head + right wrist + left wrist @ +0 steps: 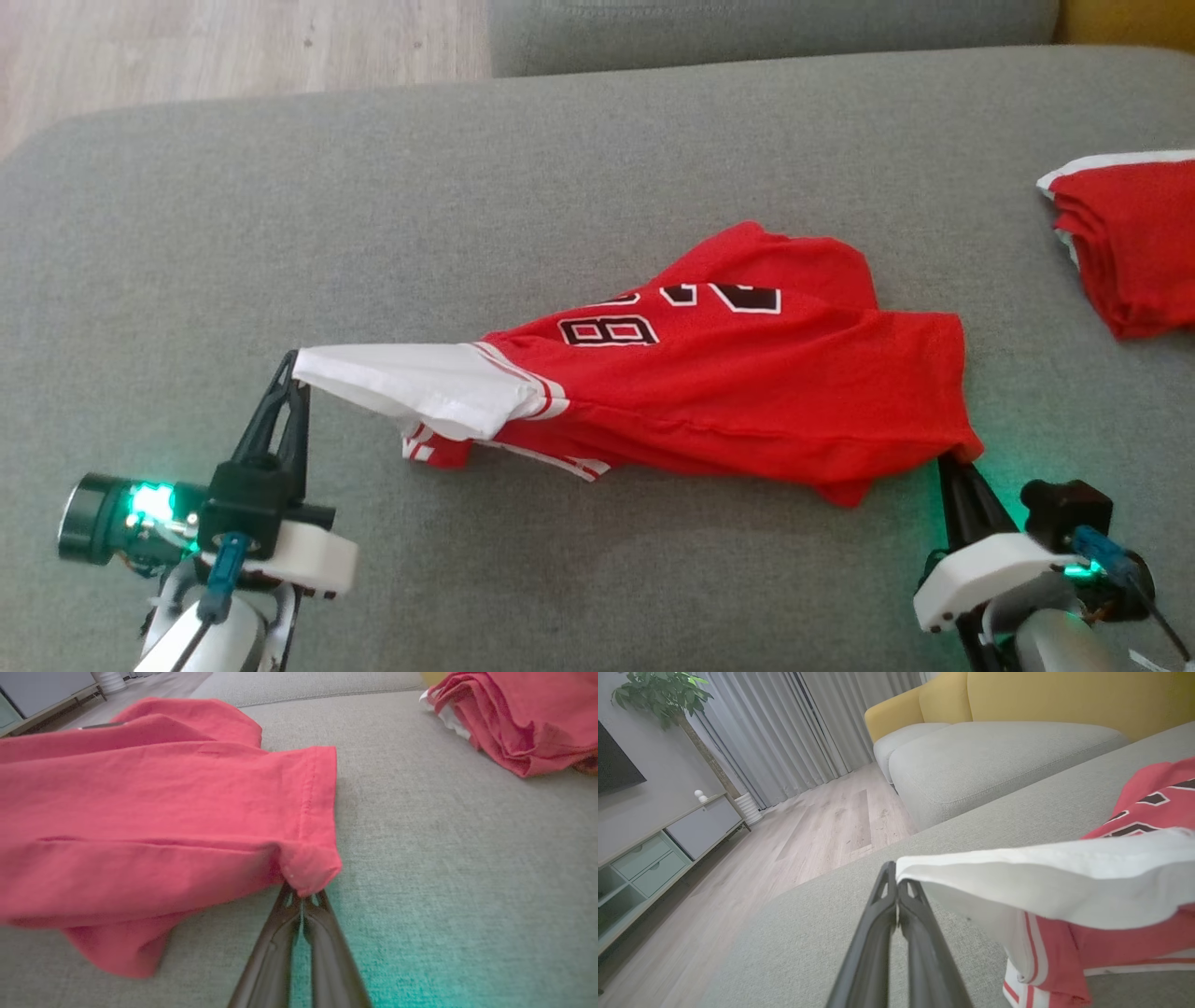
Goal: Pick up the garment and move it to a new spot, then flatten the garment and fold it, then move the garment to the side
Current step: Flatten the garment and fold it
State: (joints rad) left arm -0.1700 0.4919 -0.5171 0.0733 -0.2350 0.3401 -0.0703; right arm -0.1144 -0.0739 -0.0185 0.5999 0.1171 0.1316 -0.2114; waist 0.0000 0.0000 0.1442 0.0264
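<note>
Grey sofa seat, red jersey with black numerals lying crumpled mid-seat, left fingers pinched tight on its white sleeve tip, right fingers closed on the red hem corner, folded red garments well apart at right

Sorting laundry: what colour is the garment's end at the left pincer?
The garment's end is white; the head view shows it best.

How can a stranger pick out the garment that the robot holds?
On the grey sofa cushion, look at the middle: a red jersey lies stretched between the left gripper and the right gripper. Unlike the folded red pile at the right, it shows a white sleeve and black numbers.
</note>
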